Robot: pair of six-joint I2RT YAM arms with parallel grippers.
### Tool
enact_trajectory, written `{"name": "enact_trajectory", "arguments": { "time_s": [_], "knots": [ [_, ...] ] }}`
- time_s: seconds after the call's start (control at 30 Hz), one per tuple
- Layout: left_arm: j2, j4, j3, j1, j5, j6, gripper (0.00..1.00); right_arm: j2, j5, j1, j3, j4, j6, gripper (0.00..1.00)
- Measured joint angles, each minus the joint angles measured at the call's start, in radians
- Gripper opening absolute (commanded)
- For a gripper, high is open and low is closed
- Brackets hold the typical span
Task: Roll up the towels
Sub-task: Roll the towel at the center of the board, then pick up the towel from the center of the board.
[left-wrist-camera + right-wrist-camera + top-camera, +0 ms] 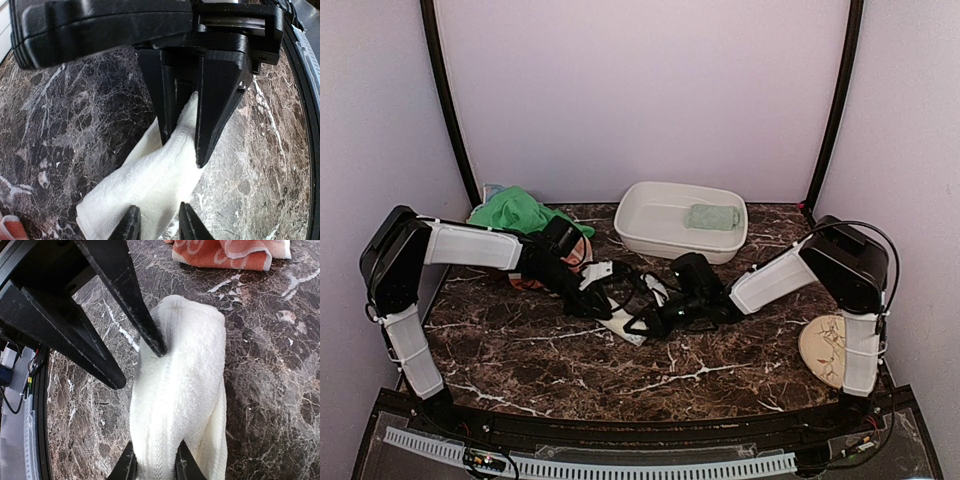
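While the sage-green towel (712,216) already looks rolled in the basin (640,238), the cream-white towel (180,390) lies mid-table, bunched, roll unfinished. Heaped back left, the bright green towel (515,210) and orange towel (225,252) look untouched. The right fingers (126,466), narrowly apart, pinch one end of the cream-white one; the left fingers, partly open, are still closing at the other.

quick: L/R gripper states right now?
Left gripper: partly open, closing on the cream-white towel.
Right gripper: closed on the same towel.
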Motion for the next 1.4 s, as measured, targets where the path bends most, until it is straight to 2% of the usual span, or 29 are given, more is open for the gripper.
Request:
{"name": "enact_trajectory", "arguments": {
  "time_s": [0.23, 0.4, 0.5, 0.53, 0.6, 0.63, 0.7, 0.73, 0.93, 1.1, 1.23, 1.4],
  "knots": [
    [0.001, 0.042, 0.001, 0.000, -0.029, -0.087, 0.29, 0.014, -0.033, -0.015, 0.006, 0.009, 0.036, 0.14],
    [0.055, 0.071, 0.045, 0.000, -0.080, -0.140, 0.29, 0.019, -0.048, -0.021, 0.010, 0.011, 0.063, 0.26],
    [0.091, 0.068, 0.081, -0.004, -0.089, -0.154, 0.29, 0.017, -0.044, -0.025, 0.005, 0.019, 0.085, 0.51],
    [0.100, 0.068, 0.092, -0.006, -0.092, -0.157, 0.28, 0.011, -0.039, -0.026, -0.005, 0.029, 0.093, 0.57],
    [0.120, 0.069, 0.114, -0.009, -0.104, -0.162, 0.28, -0.004, -0.015, -0.026, -0.035, 0.050, 0.110, 0.60],
    [0.129, 0.072, 0.124, -0.009, -0.109, -0.164, 0.28, -0.018, -0.002, -0.027, -0.061, 0.070, 0.107, 0.67],
    [0.146, 0.072, 0.141, -0.009, -0.121, -0.168, 0.28, -0.056, 0.033, -0.026, -0.110, 0.094, 0.105, 0.97],
    [0.154, 0.072, 0.149, -0.009, -0.125, -0.170, 0.28, -0.075, 0.048, -0.026, -0.132, 0.096, 0.111, 1.00],
    [0.168, 0.067, 0.164, -0.021, -0.141, -0.171, 0.27, -0.198, 0.219, -0.020, -0.251, 0.080, 0.074, 0.98],
    [0.168, 0.066, 0.164, -0.033, -0.171, -0.168, 0.26, -0.335, 0.415, 0.000, -0.333, -0.009, -0.007, 0.96],
    [0.167, 0.067, 0.164, -0.035, -0.182, -0.169, 0.26, -0.378, 0.582, 0.103, -0.271, -0.082, -0.119, 0.95],
    [0.166, 0.067, 0.164, -0.035, -0.189, -0.169, 0.26, -0.328, 0.672, 0.198, -0.138, -0.122, -0.224, 0.94]
  ]
}}
